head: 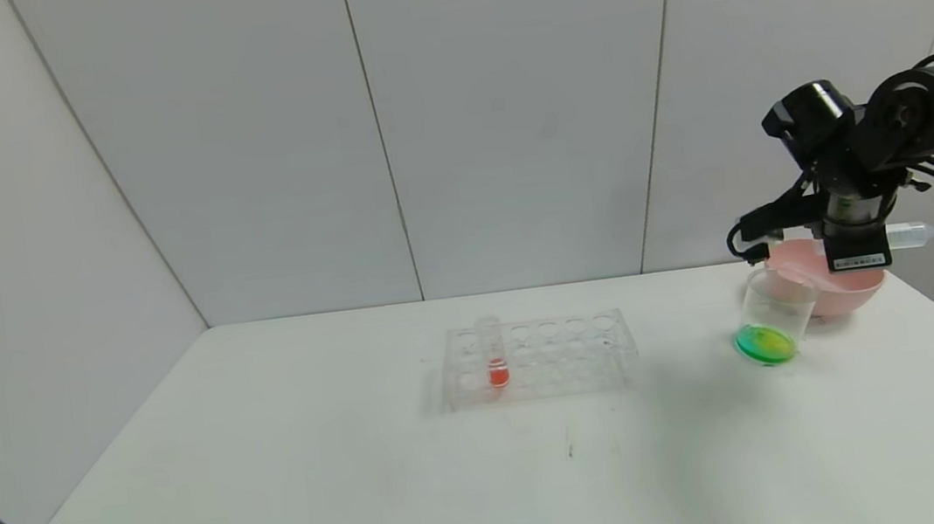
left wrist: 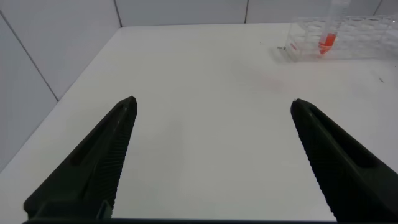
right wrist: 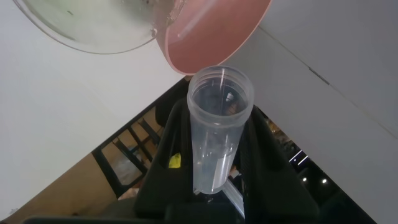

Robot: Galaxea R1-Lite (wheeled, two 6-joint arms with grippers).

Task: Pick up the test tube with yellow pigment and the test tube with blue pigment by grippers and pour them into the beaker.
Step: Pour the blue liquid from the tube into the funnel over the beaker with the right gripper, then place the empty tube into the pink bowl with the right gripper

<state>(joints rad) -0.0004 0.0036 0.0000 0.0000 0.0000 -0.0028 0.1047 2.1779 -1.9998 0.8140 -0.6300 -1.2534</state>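
My right gripper (head: 857,253) hangs above the pink bowl at the table's far right, shut on a clear test tube (head: 912,234) held roughly level. In the right wrist view the tube (right wrist: 219,99) sits between the fingers of the right gripper (right wrist: 219,121), open mouth facing the camera, with no coloured liquid in it. No tube with yellow or blue liquid shows. The beaker (head: 776,310) stands just left of the bowl and holds green liquid streaked with yellow; it also shows in the right wrist view (right wrist: 87,25). My left gripper (left wrist: 213,102) is open and empty over the table's left side.
A pink bowl (head: 839,290) stands behind the beaker, also in the right wrist view (right wrist: 211,31). A clear tube rack (head: 566,356) stands mid-table with one orange-red tube (head: 494,355); both show in the left wrist view (left wrist: 360,34), (left wrist: 328,38). The table's right edge lies near the bowl.
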